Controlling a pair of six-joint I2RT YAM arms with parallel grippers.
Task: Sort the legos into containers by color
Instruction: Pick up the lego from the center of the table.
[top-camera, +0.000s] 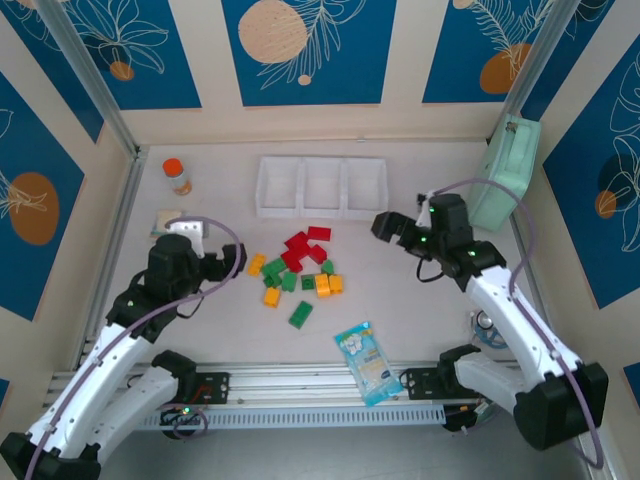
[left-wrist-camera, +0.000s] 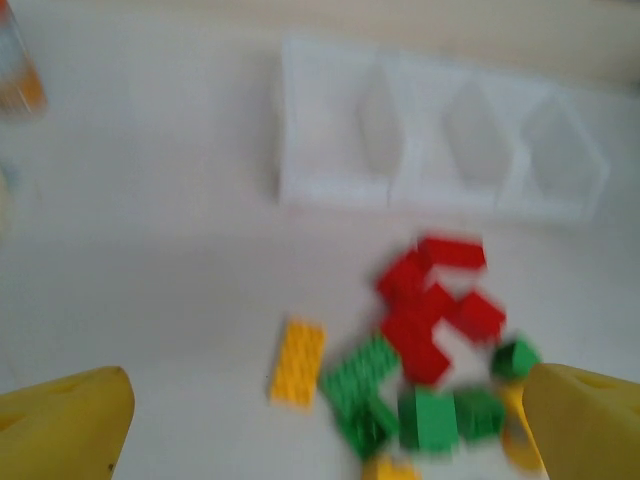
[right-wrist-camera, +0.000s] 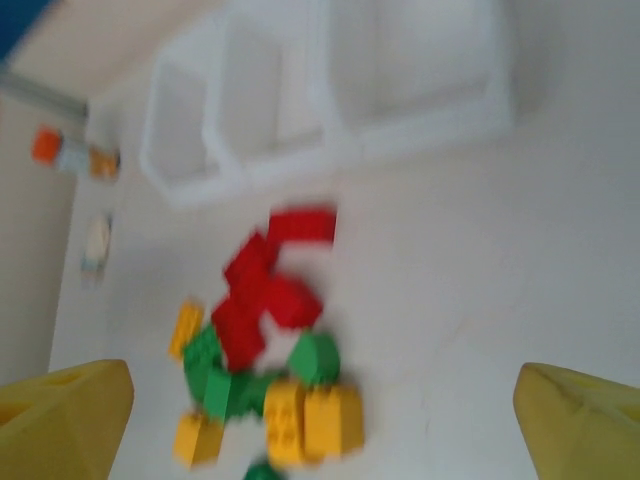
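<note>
Nearest the arm bases a blue-white packet (top-camera: 366, 362) lies partly on the table (top-camera: 420, 310), its near half over the rail. A little farther in, one green brick (top-camera: 300, 314) sits alone, apart from the heap. The bricks (top-camera: 297, 272) lie loose in a cluster mid-table, between the two grippers. Yellow ones (top-camera: 328, 285) are at its near and left edges, green ones (top-camera: 275, 270) in the middle and red ones (top-camera: 305, 247) on the far side, several of them touching. The left gripper (top-camera: 228, 262) hangs just left of the cluster, its jaws spread wide with nothing in them. In its blurred wrist view the yellow fingers (left-wrist-camera: 70, 420) stand at the two bottom corners, with the heap ahead and toward the right finger. The right gripper (top-camera: 386, 226) hangs to the right of the heap and a bit farther back, likewise spread and holding nothing. Its wrist view is blurred too, with a finger at each bottom corner and the heap ahead on the left. Beyond the bricks stand the bins (top-camera: 300, 212), three joined white ones in a row, and every brick I can see lies on the table short of them. Left of the bins is an orange-capped bottle (top-camera: 176, 176). A mint case (top-camera: 505, 172) stands against the right wall, behind the right gripper.
</note>
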